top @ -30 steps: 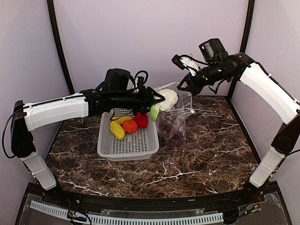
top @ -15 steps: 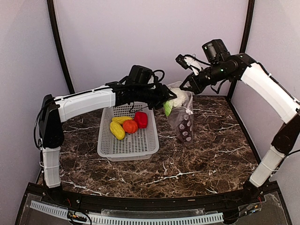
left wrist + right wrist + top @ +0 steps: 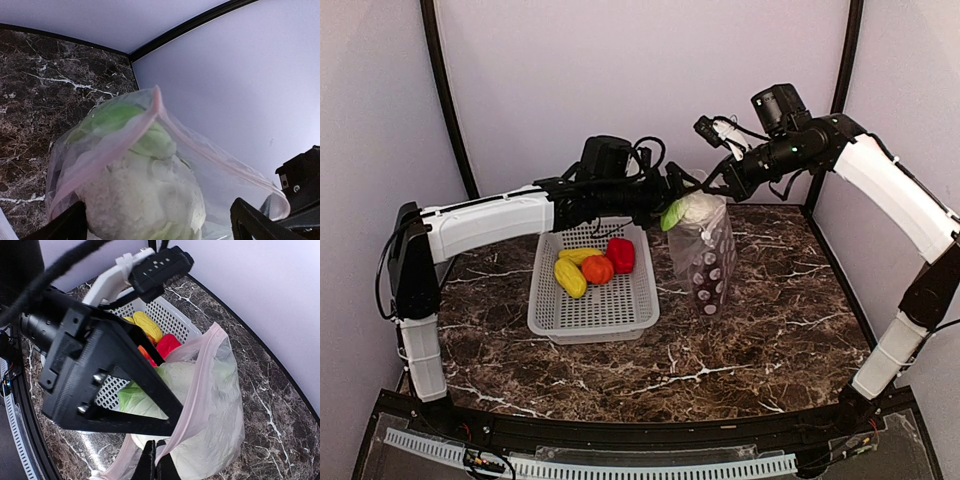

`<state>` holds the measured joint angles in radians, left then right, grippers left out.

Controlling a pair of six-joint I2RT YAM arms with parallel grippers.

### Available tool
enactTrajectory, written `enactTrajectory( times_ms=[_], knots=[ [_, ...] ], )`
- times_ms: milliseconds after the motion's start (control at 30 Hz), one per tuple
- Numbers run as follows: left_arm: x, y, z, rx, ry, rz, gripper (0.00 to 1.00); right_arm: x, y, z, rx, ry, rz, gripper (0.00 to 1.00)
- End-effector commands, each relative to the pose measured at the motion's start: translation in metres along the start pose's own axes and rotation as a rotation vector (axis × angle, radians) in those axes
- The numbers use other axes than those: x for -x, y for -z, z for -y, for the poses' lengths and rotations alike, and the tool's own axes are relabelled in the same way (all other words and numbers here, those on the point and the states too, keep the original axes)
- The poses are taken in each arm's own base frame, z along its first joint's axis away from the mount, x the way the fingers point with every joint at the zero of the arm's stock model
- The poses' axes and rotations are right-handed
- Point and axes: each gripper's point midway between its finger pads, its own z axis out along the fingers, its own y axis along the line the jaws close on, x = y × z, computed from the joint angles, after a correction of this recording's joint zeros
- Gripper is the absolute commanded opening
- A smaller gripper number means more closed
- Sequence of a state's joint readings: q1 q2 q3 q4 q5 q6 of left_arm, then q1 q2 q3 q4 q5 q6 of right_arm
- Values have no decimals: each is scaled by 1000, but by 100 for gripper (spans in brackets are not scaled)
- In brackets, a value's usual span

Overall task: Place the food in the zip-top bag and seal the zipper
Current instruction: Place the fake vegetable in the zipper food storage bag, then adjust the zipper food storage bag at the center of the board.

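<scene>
Clear plastic of the zip-top bag hung upright from the right gripper, just to the right of the white mesh basket and toward the back of the dark marble table. Whether the bottom of the bag touched the table, I could not tell.

The fingers of the right gripper were clenched on the top edge of the bag. In the right wrist view they pinched the pinkish strip at its lower end.

The zipper was not closed. Its two pink sides stood apart and made a wide mouth.

The pale whitish-green cabbage piece sat in this mouth. Its white part was below the strip, and a green leaf showed at the left side of the opening. Round marks printed on the plastic showed on the lower part of the bag, under the cabbage piece.

The left gripper was at the mouth of the bag, reaching from the left. Its fingers were released and spread wide. In the left wrist view one finger was at each lower corner, with the cabbage piece between them, and the right one was clearly apart from it.

Two yellow pieces, one orange piece and one red piece lay in the back part of the basket, close together.
</scene>
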<state>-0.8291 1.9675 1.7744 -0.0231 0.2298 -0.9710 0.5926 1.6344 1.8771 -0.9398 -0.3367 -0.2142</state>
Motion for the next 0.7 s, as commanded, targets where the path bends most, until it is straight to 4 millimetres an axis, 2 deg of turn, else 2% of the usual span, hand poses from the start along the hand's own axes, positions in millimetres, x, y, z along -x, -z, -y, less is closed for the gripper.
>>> enactTrajectory(
  times_ms=[0,33,200,300,367,467,500,567,667],
  knots=[
    [23,53,51,-109,-73,116,99,8,6,2,-3,2,45,0],
    [18,55,42,-81,-71,113,99,6,6,4,-7,-5,41,0],
    [12,81,30,-22,-100,134,99,3,5,8,-7,-11,39,0],
    [9,88,16,29,-105,140,99,6,5,7,-4,-10,47,0],
    [0,88,3,57,-95,120,97,7,5,6,1,-11,48,0],
    [-15,88,-16,71,-58,108,79,4,4,3,18,-13,48,0],
    [-19,86,-19,76,-54,100,65,3,3,3,23,-14,47,0],
    [-29,80,-23,75,-49,74,55,1,1,-1,44,-17,46,0],
    [-38,71,-18,60,-39,47,53,-2,-4,-2,59,-24,36,0]
  ],
)
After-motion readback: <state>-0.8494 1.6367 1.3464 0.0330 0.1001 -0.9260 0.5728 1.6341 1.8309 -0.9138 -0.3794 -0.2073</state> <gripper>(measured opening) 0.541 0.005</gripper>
